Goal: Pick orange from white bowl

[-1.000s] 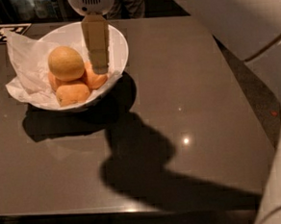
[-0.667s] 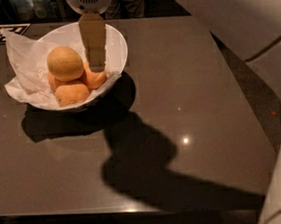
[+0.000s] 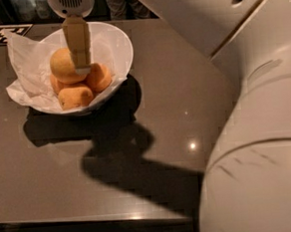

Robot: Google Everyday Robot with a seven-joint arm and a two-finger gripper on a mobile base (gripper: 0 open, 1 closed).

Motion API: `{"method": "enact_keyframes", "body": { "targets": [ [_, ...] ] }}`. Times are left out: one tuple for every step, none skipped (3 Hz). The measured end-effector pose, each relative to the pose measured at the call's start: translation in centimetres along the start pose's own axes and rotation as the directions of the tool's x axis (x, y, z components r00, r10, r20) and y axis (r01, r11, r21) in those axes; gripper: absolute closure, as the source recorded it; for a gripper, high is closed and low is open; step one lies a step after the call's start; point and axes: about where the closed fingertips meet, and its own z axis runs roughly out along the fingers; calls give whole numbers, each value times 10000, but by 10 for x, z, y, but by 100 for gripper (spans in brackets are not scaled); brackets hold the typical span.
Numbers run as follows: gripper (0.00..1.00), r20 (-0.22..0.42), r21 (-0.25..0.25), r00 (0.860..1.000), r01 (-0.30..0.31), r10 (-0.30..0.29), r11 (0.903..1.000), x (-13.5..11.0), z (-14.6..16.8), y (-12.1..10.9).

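Note:
The orange (image 3: 61, 64), the largest dull yellow-orange fruit, sits on top of the pile in the white bowl (image 3: 122, 45) at the table's back left. The bowl is lined with crumpled white tissue paper (image 3: 24, 61). Three smaller, deeper-orange fruits (image 3: 75, 95) lie around and under the orange. My gripper (image 3: 82, 68) hangs down from the top of the view above the bowl. Its tan tip hovers above the fruits, hiding the orange's right side from view.
The bowl stands on a dark glossy table (image 3: 152, 137), whose front edge runs along the bottom. My large white arm (image 3: 256, 130) fills the right side and casts a broad shadow across the table's middle. A black-and-white marker (image 3: 5, 33) lies at the back left.
My gripper has moved left above the bowl, from over the smaller fruits at the right to over the orange's right side. The fruits have not moved.

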Motion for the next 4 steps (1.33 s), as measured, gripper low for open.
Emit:
{"method": "enact_keyframes", "body": {
  "targets": [
    [3, 66, -388, 9996, 281, -279, 9988, -19, 20, -2],
    [12, 105, -778, 9996, 272, -264, 9966, -28, 37, 2],
    [24, 122, -1012, 9998, 172, -160, 9947, -29, 49, 3],
    [30, -9, -1148, 10000, -55, 54, 9934, -21, 57, -1]
  ]
}}
